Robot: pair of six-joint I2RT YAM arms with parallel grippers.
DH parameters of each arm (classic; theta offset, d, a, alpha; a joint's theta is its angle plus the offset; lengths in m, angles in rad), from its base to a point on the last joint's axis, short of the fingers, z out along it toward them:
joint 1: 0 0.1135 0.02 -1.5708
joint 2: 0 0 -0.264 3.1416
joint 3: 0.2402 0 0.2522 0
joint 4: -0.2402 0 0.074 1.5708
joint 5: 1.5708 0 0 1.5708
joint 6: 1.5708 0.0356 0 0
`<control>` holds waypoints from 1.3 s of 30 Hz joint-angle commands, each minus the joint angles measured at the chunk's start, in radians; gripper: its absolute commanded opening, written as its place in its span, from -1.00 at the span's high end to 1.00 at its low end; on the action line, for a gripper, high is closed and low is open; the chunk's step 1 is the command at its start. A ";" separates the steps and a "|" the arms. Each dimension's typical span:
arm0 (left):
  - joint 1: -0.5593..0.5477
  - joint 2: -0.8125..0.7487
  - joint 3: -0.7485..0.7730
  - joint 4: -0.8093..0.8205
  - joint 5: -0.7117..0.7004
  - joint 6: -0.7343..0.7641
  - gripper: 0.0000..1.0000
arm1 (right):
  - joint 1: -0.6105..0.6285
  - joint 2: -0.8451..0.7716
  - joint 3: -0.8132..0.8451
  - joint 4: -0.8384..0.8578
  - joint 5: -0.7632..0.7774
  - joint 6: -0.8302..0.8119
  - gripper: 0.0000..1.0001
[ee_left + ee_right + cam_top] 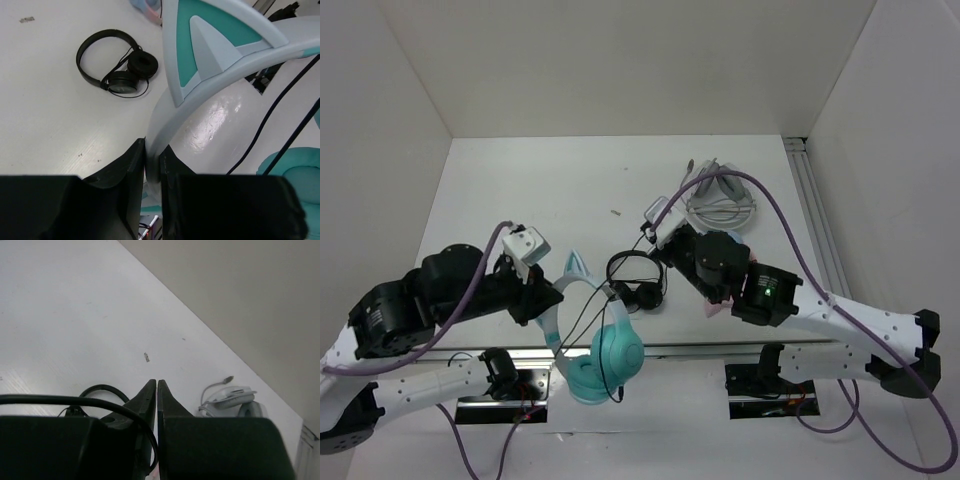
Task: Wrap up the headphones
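Note:
The teal headphones (608, 355) with a white headband (552, 315) and cat ears (578, 266) hang over the table's near edge. My left gripper (542, 302) is shut on the headband (167, 120), just below one cat ear (210, 40); a teal cup (295, 172) shows at the right. The thin dark cable (610, 300) runs from the cups up to my right gripper (655, 240). In the right wrist view that gripper (157, 382) is shut, and the cable (100, 402) loops over its left finger into the gap between the jaws.
A small black pair of headphones (638, 280) lies between the arms and also shows in the left wrist view (117, 62). A white headset with a coiled lead (720, 200) lies at the back right. A pink pair (715, 305) is mostly hidden under the right arm.

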 commanded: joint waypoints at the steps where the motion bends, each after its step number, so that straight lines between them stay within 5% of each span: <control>1: -0.003 -0.041 0.061 0.102 0.058 -0.023 1.00 | -0.098 -0.005 -0.041 0.109 -0.233 0.079 0.77; 8: -0.003 -0.012 0.150 0.188 -0.006 -0.075 1.00 | -0.197 0.024 -0.139 0.274 -0.579 0.202 0.65; 17: -0.003 0.054 0.259 0.219 -0.344 -0.230 1.00 | -0.236 0.123 -0.303 0.528 -0.703 0.326 0.65; 29: -0.003 0.088 0.288 0.248 -0.490 -0.316 1.00 | -0.305 0.264 -0.435 0.843 -0.845 0.483 0.65; 39: -0.003 0.109 0.288 0.257 -0.520 -0.325 1.00 | -0.342 0.346 -0.445 0.917 -0.895 0.526 0.47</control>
